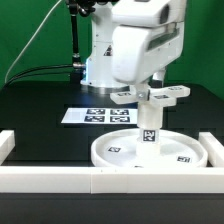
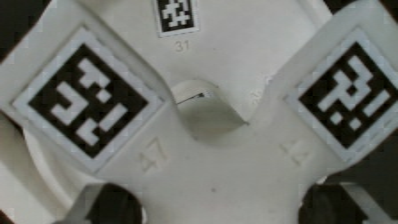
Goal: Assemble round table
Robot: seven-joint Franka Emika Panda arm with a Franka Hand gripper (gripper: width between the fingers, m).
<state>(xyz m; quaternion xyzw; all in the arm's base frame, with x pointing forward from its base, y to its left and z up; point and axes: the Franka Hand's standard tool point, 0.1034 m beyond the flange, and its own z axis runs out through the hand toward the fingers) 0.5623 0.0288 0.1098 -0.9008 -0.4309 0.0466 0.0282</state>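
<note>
The short cylinder leg (image 1: 149, 126) stands upright mid-way on the round disc (image 1: 112, 152), the cross-shaped base (image 1: 172, 95) on top perhaps not yet tightened, under the gripper (image 1: 148, 90), which holds the base by its hub

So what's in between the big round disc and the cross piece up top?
The short leg is there, standing upright on the disc, under the cross-shaped base. The exterior view shows it.

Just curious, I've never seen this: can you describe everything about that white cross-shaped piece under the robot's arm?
The cross-shaped base is flat white plastic, with black-and-white square tags on its arms and a round hub in the middle. It lies level at the top of the upright leg, which stands in the round disc.
</note>
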